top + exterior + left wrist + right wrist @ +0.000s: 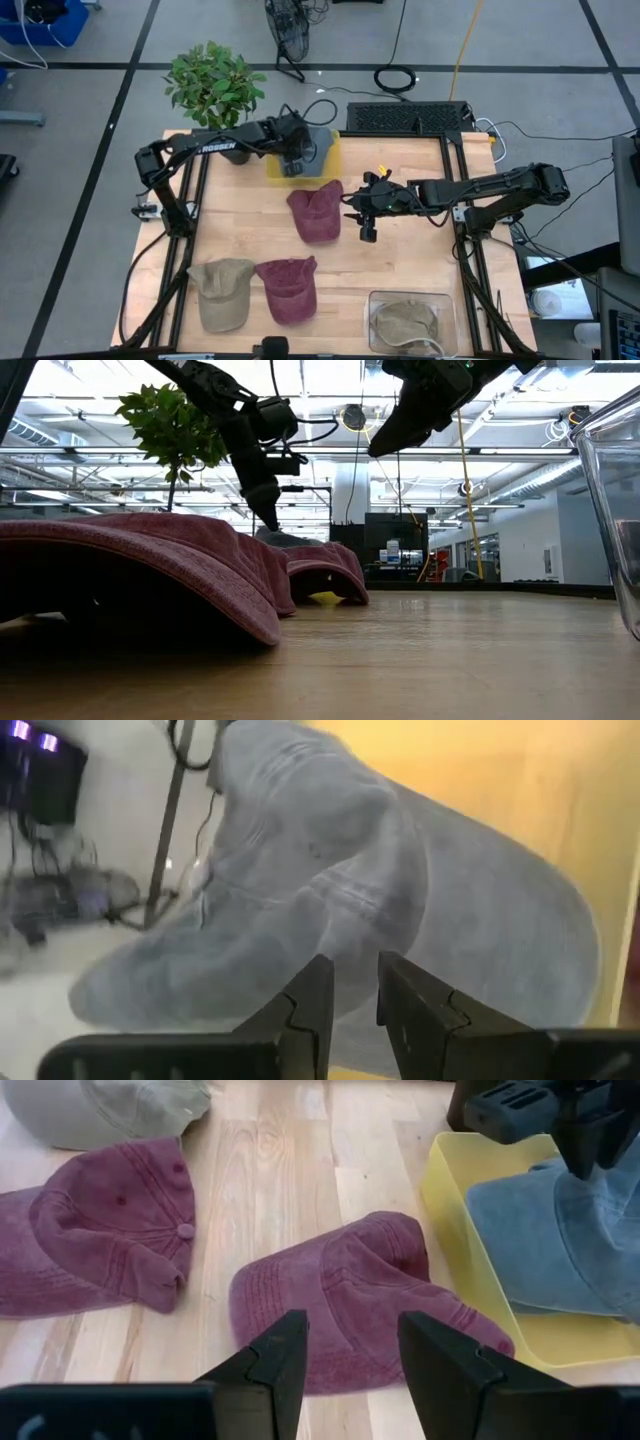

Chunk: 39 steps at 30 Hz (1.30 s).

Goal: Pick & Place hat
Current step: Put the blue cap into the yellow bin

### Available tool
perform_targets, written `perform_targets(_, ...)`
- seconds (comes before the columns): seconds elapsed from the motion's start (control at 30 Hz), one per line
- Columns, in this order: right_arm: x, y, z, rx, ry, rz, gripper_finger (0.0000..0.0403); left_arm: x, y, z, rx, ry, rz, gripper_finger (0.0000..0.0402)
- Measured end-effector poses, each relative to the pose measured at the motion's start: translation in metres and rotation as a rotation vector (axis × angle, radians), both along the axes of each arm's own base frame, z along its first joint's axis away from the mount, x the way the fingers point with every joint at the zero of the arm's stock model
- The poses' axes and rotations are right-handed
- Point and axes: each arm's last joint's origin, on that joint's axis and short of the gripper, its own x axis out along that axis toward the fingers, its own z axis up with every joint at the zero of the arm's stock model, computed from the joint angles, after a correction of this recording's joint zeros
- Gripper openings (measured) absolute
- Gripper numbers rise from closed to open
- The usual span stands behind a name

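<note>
A grey hat (pixel 314 147) lies in the yellow bin (pixel 334 168) at the table's far edge. My left gripper (pixel 297 160) reaches down into that bin and is part open over the hat, which fills the left wrist view (pixel 350 890). A maroon hat (pixel 315 212) rests crown up on the wood in the middle of the table. My right gripper (pixel 362 215) hovers open, above and just right of it, touching nothing. In the right wrist view the maroon hat (pixel 350 1295) lies ahead of the open right gripper (pixel 350 1370). My left gripper (pixel 355 1010) has its two fingers apart at the grey hat's cloth (pixel 352 982), coming from above and pointing down. The cloth peaks up to the fingers (pixel 585 1150), and the hat's lower part (pixel 545 1250) rests in the bin.
Near the front edge lie a tan hat (pixel 220 292) and a second maroon hat (pixel 288 288). A clear bin (pixel 375 300) at the front right holds another tan hat. A potted plant (pixel 212 85) stands by the far left corner. Bare wood shows right of the middle hat.
</note>
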Motion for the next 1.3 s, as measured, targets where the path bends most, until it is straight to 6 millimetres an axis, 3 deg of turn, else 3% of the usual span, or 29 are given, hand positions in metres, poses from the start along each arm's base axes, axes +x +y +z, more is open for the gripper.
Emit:
perform_targets(0.3,0.0,0.0,0.0,-0.021,0.007,0.015,0.0141,0.001,-0.003,0.0,0.144,0.173,-0.325,0.0088)
perform_targets(0.47,-0.001,0.0,-0.002,-0.021,0.023,0.015,0.0141,0.004,-0.012,-0.002,0.118,0.194,-0.442,0.0088)
perform_targets(0.8,-0.001,0.0,-0.002,-0.021,0.023,0.015,0.0141,0.001,-0.005,-0.001,0.179,0.236,-0.425,0.0091)
perform_targets(0.93,-0.001,0.0,-0.002,-0.021,0.023,0.015,0.0141,-0.002,0.0,-0.001,0.147,0.206,-0.413,0.0126)
perform_targets(1.17,-0.001,0.0,-0.002,-0.024,0.024,0.017,0.0141,-0.002,0.011,0.003,0.156,0.11,-0.363,0.023)
perform_targets(1.3,-0.001,0.0,-0.002,-0.024,0.024,0.017,0.0141,-0.004,0.018,-0.001,0.123,0.096,-0.361,0.0261)
